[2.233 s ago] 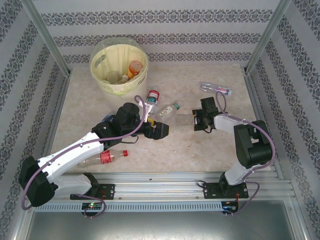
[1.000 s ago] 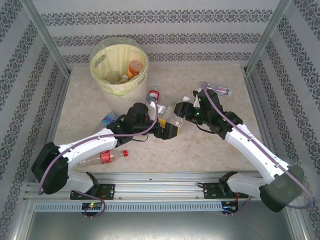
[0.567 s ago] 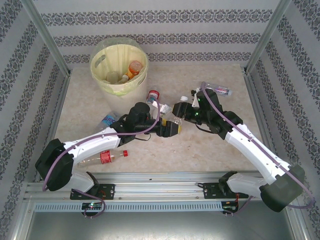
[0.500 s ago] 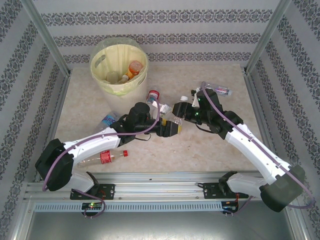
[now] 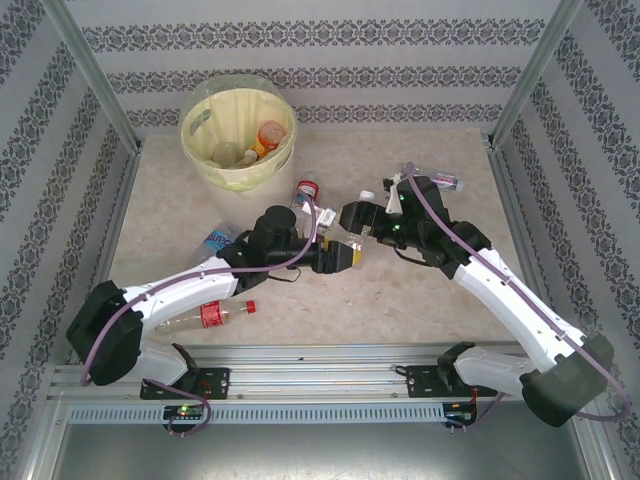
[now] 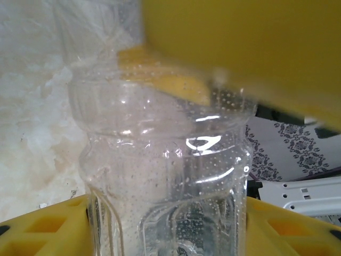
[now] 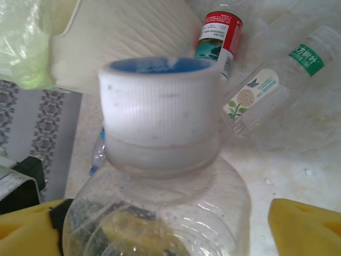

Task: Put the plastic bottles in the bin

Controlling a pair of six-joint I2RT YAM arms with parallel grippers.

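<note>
We have a clear bottle held above the middle of the bench where the two arms meet, and we read this as a hand-over: the bin stands at the far left, within easier reach of the left arm. The left claw is closed on the bottle's ribbed body, its yellow fingers pressed to either side, so we judge it carries the weight. The right claw stands wide about the shoulder, below the white cap. One pad is plainly apart from the plastic, so it grips nothing. Several bottles already lie in the bin, an orange one among them. On the bench a red-label bottle and a green-label bottle lie near the bin, with others at the near left and far right. Next, we expect the left arm must swing far left over the rim.
</note>
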